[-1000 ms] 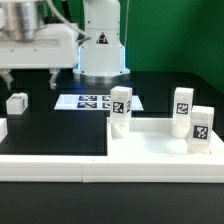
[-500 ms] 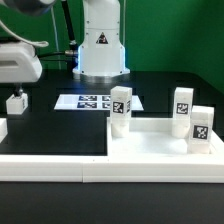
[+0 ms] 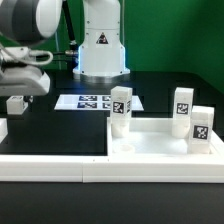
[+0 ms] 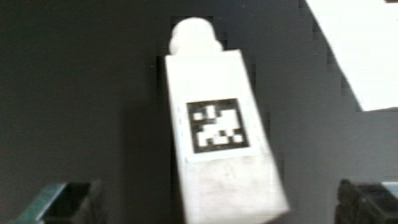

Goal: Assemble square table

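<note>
1. Foreground, exterior view: the long white border rail point(image 3: 60, 165) runs along the table's near edge. Just behind it, on the exterior view's right, sits the square tabletop point(image 3: 150, 148), a white plastic tray w/ raised rim, lying flat.

2. Three white tagged legs stand upright on the tabletop: one at its corner toward the exterior view's left point(image 3: 121, 108), two more on the exterior view's right, the nearer point(image 3: 201, 127) and the farther point(image 3: 183, 104). Whether they're screwed home or just seated can't be told from here.

3. Mid-ground: the marker board point(image 3: 92, 101) lies flat on the black table, behind the tabletop.

4. Exterior view's left: the fourth leg point(image 3: 15, 102) lies apart from the rest, on the black table, well clear of the tabletop. The gripper point(image 3: 22, 90) hangs directly above it, jaws spread wide, holding nothing.

5. Wrist view confirms: the loose leg point(image 4: 222, 125) lies on its side between the two fingertips point(image 4: 54, 200), which sit outside its long faces w/ gaps on both sides, not touching. Rounded peg end points away from the fingers; tag faces up.

6. Handling, as a judgement: small rigid plastic block, prob. light, won't deform or break under a firm pinch. Smooth white faces look a bit slick, so a light part could skate or twist if caught off-centre.

7. Best hold, prob.: across the two flat long sides, about mid-body near the tag, leaving the peg end free for seating in the tabletop.

8. Far background: the arm's white base point(image 3: 100, 45) stands behind the marker board.
</note>
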You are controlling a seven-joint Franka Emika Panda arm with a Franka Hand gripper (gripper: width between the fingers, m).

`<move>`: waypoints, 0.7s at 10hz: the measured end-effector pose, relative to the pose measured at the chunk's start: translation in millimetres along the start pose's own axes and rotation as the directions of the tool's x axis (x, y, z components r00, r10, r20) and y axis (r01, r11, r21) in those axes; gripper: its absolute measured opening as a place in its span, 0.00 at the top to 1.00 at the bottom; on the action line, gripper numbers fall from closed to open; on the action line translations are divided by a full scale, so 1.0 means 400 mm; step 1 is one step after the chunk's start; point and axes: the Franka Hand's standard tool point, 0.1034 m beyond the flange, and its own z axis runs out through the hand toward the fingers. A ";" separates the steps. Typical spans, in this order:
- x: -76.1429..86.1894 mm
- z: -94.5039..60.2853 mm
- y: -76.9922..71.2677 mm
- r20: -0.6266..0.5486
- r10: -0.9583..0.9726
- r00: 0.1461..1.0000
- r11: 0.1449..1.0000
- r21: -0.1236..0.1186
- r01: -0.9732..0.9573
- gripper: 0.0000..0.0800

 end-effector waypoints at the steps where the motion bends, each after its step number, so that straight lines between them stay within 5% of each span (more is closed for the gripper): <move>1: 0.003 0.026 0.022 0.022 0.012 1.000 1.000 0.004 -0.012 0.19; 4: -0.038 0.081 0.009 0.188 0.056 0.981 0.996 0.059 -0.068 0.19; 7: -0.043 0.083 -0.004 0.215 0.057 0.975 0.995 0.068 -0.073 0.19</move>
